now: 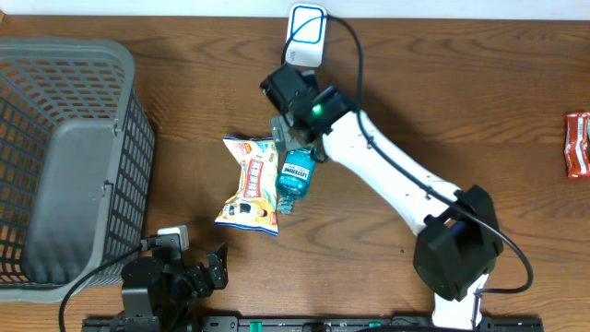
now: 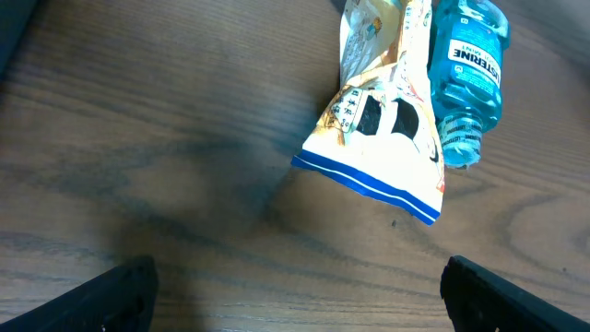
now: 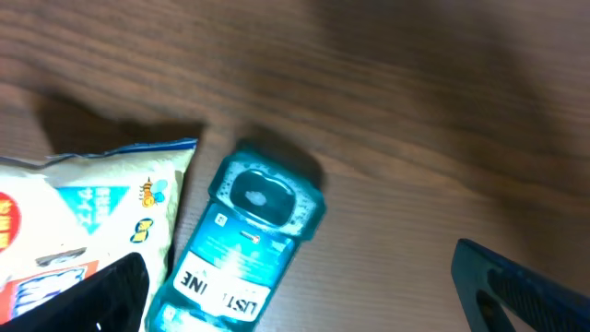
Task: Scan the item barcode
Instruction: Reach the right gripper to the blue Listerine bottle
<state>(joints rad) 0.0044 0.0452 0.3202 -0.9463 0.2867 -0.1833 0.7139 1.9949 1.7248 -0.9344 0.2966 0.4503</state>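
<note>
A teal Listerine bottle (image 1: 295, 177) lies on its side in the middle of the wooden table, touching a yellow-and-white snack bag (image 1: 251, 184) on its left. My right gripper (image 1: 293, 136) hovers open over the bottle's far end. In the right wrist view the bottle (image 3: 249, 240) lies below the open right gripper (image 3: 304, 295), closer to the left finger, with the bag (image 3: 83, 212) beside it. My left gripper (image 1: 207, 272) rests open near the table's front edge; its view shows the bag (image 2: 387, 120) and bottle (image 2: 466, 65) ahead of the left gripper (image 2: 295, 300). A white scanner (image 1: 307, 37) stands at the back.
A grey mesh basket (image 1: 129, 138) fills the left side of the table. A red packet (image 1: 578, 143) lies at the far right edge. The right gripper's black cable (image 1: 358, 65) runs over the right arm's white link.
</note>
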